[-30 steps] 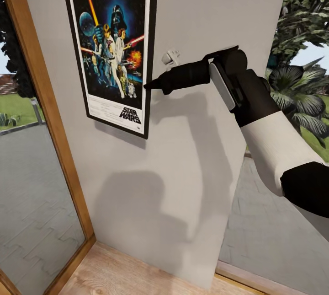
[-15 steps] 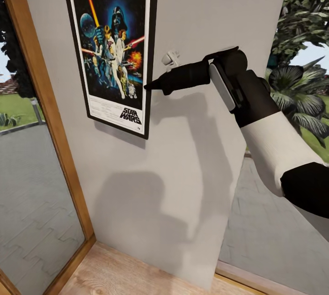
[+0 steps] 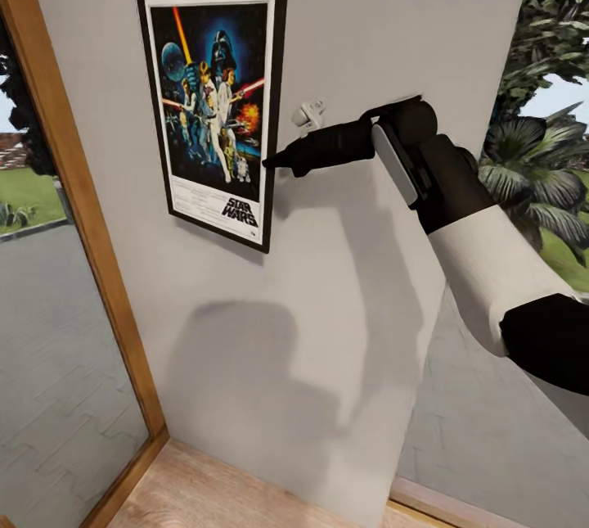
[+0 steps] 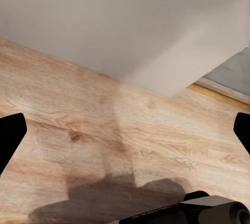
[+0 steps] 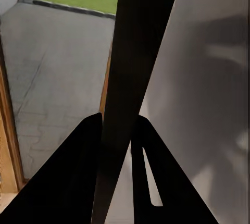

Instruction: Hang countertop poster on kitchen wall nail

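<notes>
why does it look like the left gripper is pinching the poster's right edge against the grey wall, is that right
Not quite: it is the right gripper, not the left, shut on the right edge of the poster against the grey wall, as the head view shows. The right wrist view shows its fingers either side of the dark frame edge. The left gripper is open over the wooden floor.

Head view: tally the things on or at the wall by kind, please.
Poster: 1
White wall fitting: 1
Right gripper, shut on the poster's right edge: 1
Total: 3
</notes>
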`<state>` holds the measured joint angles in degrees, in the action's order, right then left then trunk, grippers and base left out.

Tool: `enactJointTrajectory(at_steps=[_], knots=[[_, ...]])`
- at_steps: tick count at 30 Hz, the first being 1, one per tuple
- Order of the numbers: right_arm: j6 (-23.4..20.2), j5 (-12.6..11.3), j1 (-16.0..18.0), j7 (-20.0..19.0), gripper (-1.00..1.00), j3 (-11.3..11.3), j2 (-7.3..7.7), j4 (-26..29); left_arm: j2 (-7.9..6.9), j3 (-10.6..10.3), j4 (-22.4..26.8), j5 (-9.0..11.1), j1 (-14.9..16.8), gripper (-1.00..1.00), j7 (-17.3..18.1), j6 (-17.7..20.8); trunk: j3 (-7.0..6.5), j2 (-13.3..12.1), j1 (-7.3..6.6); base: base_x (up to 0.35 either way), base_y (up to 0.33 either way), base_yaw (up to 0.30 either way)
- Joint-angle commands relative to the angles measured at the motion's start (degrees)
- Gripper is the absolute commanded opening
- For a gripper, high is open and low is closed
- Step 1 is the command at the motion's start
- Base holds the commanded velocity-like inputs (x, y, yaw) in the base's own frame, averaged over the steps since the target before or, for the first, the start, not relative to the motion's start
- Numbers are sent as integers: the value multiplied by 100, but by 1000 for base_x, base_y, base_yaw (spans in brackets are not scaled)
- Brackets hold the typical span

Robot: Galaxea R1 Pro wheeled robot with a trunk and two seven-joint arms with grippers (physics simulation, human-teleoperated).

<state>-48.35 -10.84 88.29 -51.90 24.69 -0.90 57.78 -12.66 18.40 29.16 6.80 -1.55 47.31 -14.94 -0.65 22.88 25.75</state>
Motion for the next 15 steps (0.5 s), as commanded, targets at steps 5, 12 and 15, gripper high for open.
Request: enactJointTrajectory(at_steps=[5, 12, 15], knots=[[-62, -62, 3, 3, -100, 5, -23, -231, 0, 5, 2, 23, -3, 100, 24, 0, 1, 3, 3, 39, 0, 0], [-106, -66, 4, -19, -100, 10, -106, -385, 0, 6, 2, 23, -3, 100, 24, 0, 1, 3, 3, 5, 0, 0], [-111, -67, 4, -31, -100, 10, -126, -465, 0, 6, 2, 23, -3, 100, 24, 0, 1, 3, 3, 0, 0, 0]])
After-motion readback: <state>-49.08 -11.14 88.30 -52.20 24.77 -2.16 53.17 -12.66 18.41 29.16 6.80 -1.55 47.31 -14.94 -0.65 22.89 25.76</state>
